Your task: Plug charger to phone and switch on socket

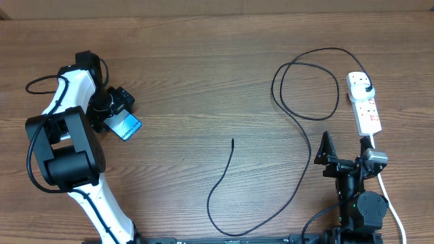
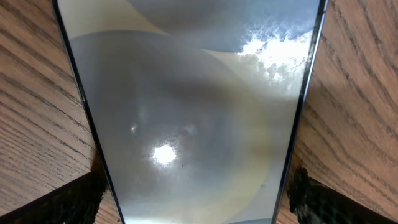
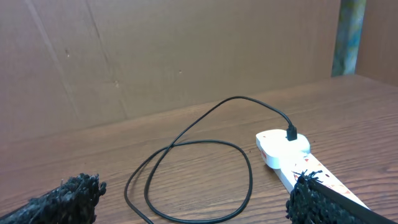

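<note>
The left gripper (image 1: 114, 108) has its jaws wide apart, one finger on each side of the phone (image 1: 127, 126). The dark pads sit close to the long edges, but I cannot tell if they touch them. The phone lies flat on the table (image 1: 203, 68), at the left side, with the lit screen up. I think it is light and stiff, with smooth glass that slips easily. The best hold is across the two long edges, with the end where the port is left free.

The right gripper (image 1: 349, 154) also has its jaws fully apart, with nothing between them. Just beyond it lies the socket (image 1: 366, 108), with the black plug (image 1: 366, 85) already in a white adapter on its far end. The charger (image 1: 273, 88) makes a loop and runs on to the connector tip (image 1: 232, 141) near the middle, well apart from the phone. This cable looks thin and limp, so I would take it just behind the tip.

The left arm reaches out with its wrist bent down over the phone. The right arm is folded near its base and looks level across the table.
</note>
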`<action>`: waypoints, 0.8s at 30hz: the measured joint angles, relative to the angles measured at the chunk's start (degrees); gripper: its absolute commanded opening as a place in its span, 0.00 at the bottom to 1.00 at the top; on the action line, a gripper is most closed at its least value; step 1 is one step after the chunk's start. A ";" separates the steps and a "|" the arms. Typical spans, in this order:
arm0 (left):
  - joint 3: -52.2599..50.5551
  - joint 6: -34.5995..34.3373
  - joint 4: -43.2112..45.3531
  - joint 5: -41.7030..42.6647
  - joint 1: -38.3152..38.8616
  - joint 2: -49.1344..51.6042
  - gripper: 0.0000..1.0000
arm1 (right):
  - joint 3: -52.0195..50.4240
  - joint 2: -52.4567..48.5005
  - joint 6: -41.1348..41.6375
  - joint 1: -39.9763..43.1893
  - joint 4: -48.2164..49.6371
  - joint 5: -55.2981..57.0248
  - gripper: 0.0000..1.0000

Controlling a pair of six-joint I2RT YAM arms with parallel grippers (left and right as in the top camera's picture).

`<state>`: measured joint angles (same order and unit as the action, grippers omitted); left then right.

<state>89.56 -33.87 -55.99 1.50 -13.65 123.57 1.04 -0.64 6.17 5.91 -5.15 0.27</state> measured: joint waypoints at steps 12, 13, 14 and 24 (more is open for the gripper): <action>0.00 0.02 -0.02 0.00 0.00 0.00 1.00 | 0.00 0.00 -0.02 0.00 0.00 -0.02 1.00; 0.00 0.02 -0.02 0.00 0.00 0.00 1.00 | 0.00 0.00 -0.02 -0.02 0.00 0.00 1.00; 0.00 0.02 -0.02 0.00 0.00 0.00 1.00 | 0.00 0.00 -0.02 0.00 0.00 -0.02 1.00; 0.00 0.24 -0.39 0.00 -0.24 0.00 0.88 | 0.00 0.00 0.00 -0.02 -0.02 -0.02 1.00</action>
<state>89.56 -33.63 -56.38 1.50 -13.89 123.57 1.04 -0.64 6.17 5.89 -5.17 0.25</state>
